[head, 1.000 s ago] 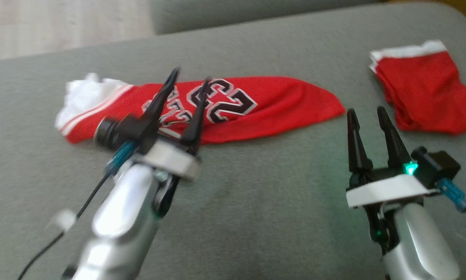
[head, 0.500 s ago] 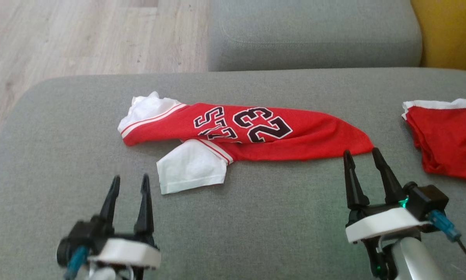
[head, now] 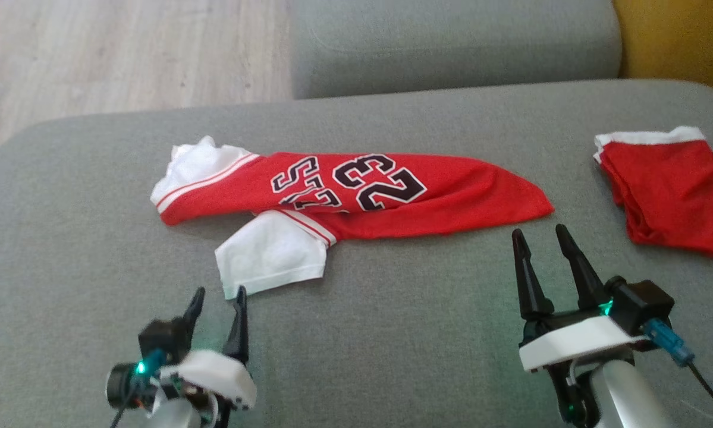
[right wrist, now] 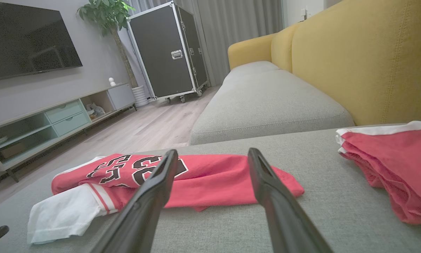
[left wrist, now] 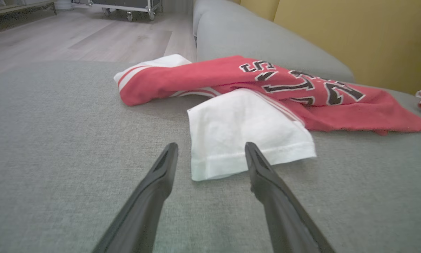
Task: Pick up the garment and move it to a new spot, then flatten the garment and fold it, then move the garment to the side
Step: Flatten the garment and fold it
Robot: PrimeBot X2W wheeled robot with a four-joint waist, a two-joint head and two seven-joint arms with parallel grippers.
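The red number 23 jersey (head: 392,196) lay in a long, bunched strip across the grey sofa cushion (head: 392,345). One white sleeve (head: 270,255) was splayed out toward the robot, and the other was crumpled at the strip's left end. A folded pair of red shorts (head: 665,190) sat well apart to the right.

Judging by that lie, the garment was on its spot but neither flattened nor folded, so the flattening step looked to be in hand. The next move probably called for each arm to take an edge of the cloth and draw the body out wide. The near sleeve and the hem end at the right seemed the handiest places to pinch.

The left gripper (head: 219,292) hung low with its jaws wide apart and empty. In the left wrist view the sleeve's near hem sat between its tips, though whether a tip touched the fabric could not be told. The right gripper (head: 538,232) had its jaws equally spread and held nothing, its tips just short of the jersey's pointed right end.
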